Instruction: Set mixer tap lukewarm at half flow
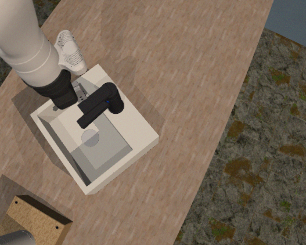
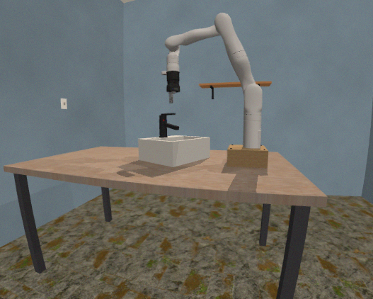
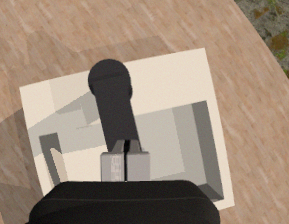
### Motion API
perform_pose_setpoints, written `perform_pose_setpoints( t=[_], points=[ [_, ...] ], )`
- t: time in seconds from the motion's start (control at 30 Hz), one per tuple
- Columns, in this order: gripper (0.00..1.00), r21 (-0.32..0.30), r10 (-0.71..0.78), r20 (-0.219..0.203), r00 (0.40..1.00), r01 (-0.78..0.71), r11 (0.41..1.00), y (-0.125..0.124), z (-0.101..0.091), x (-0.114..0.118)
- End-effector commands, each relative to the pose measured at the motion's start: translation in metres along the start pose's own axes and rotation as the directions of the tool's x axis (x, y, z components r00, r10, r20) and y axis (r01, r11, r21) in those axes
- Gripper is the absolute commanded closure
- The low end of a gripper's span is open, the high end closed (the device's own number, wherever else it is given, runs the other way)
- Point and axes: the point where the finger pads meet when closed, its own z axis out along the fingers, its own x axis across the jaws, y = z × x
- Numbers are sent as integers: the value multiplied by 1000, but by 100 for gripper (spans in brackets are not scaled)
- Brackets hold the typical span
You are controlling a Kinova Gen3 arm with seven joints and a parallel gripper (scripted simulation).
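Observation:
The black mixer tap (image 1: 117, 105) (image 2: 163, 129) stands on the rim of the white sink (image 1: 139, 130) (image 2: 156, 150) (image 3: 170, 75). Its flat lever (image 1: 94, 99) (image 2: 170, 114) (image 3: 116, 115) points out in about the same direction as the spout (image 1: 94, 115) (image 2: 173, 126) and looks nearly level, with little or no lift. A blue dot (image 1: 107, 101) and a red dot (image 2: 163, 120) show on opposite sides of the tap. My gripper (image 1: 82, 98) (image 2: 170, 102) (image 3: 127, 154) is shut and empty, pointing down above the lever's outer end, with a gap between them. In the wrist view the fingertips overlap that end.
The sink stands on the wooden table (image 1: 193, 72) (image 2: 86, 163). The arm's wooden base block (image 1: 39, 216) (image 2: 247, 159) is on the table beyond the basin side. A wall shelf (image 2: 228, 84) hangs behind the arm. A round drain (image 1: 90, 138) lies in the basin.

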Motion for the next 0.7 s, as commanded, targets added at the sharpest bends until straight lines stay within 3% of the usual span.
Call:
perform_pose_setpoints(
  t=[0.0, 0.67],
  points=[
    [100, 13, -53, 4, 999, 53, 999, -2, -2, 0],
    [100, 17, -206, 0, 979, 206, 978, 0, -4, -4]
  ],
)
